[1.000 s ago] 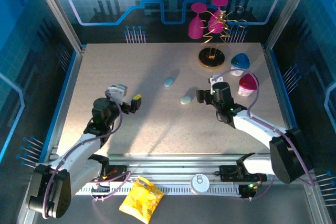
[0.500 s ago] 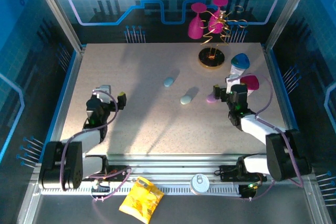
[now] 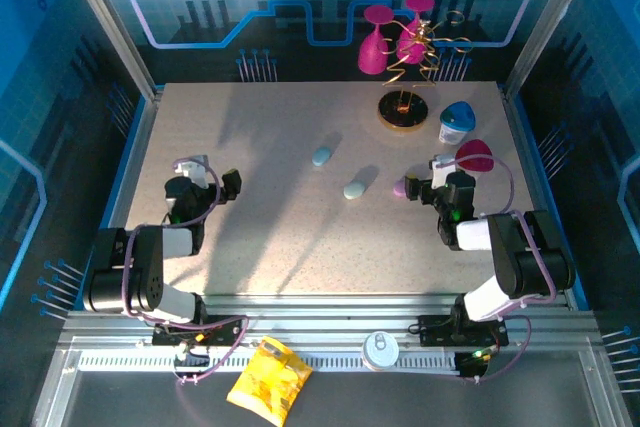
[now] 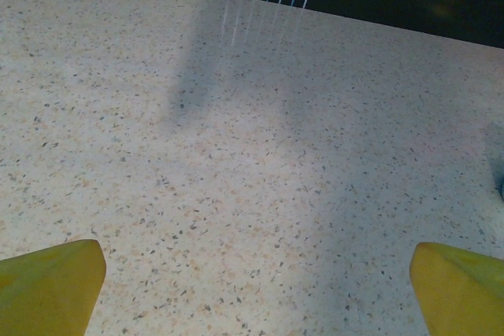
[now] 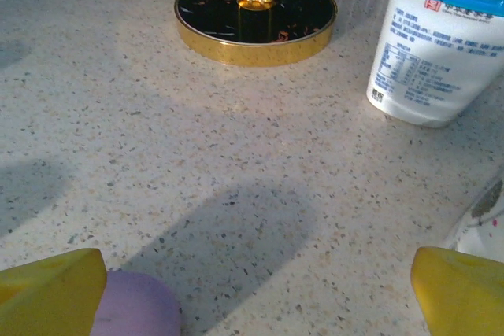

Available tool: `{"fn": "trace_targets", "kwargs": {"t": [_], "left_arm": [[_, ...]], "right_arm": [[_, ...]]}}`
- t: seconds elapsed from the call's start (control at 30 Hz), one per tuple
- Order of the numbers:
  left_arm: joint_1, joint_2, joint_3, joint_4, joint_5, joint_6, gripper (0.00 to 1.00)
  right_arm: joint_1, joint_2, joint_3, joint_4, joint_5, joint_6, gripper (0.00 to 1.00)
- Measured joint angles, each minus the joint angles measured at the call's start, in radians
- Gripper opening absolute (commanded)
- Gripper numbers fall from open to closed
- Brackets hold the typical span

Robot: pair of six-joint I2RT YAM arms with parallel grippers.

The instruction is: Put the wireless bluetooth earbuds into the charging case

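Three shut pebble-shaped charging cases lie mid-table: a pale blue one [image 3: 321,156], a grey-green one [image 3: 354,189] and a purple one [image 3: 402,187]. The earbuds are out of view. My right gripper [image 3: 421,188] sits low just right of the purple case, open. In the right wrist view the purple case [image 5: 132,306] is partly hidden by the left yellow fingertip [image 5: 49,290], and bare table lies between the fingers of the right gripper [image 5: 256,297]. My left gripper [image 3: 226,187] is folded back at the left, open over bare table [image 4: 252,297].
A gold-rimmed black stand [image 3: 403,110] [image 5: 256,13] and a blue-lidded white cup [image 3: 458,122] [image 5: 437,45] stand ahead of the right gripper. A pink-lidded cup [image 3: 472,157] is at its right. Pink glasses [image 3: 395,37] stand at the back. A yellow packet [image 3: 268,379] lies off the front edge.
Both arms have drawn back toward their bases, the left gripper going left and the right gripper going right. The purple case now shows where the right gripper was. Both grippers stayed open.
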Motion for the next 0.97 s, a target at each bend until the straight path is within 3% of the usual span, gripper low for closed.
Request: {"fn": "trace_targets", "kwargs": {"t": [0.23, 0.97], "left_arm": [[-0.085, 0.085, 0.020, 0.036, -0.069, 0.032, 0.99], [-0.101, 0.085, 0.042, 0.036, -0.116, 0.058, 0.99]], "right_arm": [[0.000, 0.000, 0.000, 0.011, -0.003, 0.000, 1.00], [0.000, 0.000, 0.000, 0.015, -0.003, 0.000, 1.00]]}}
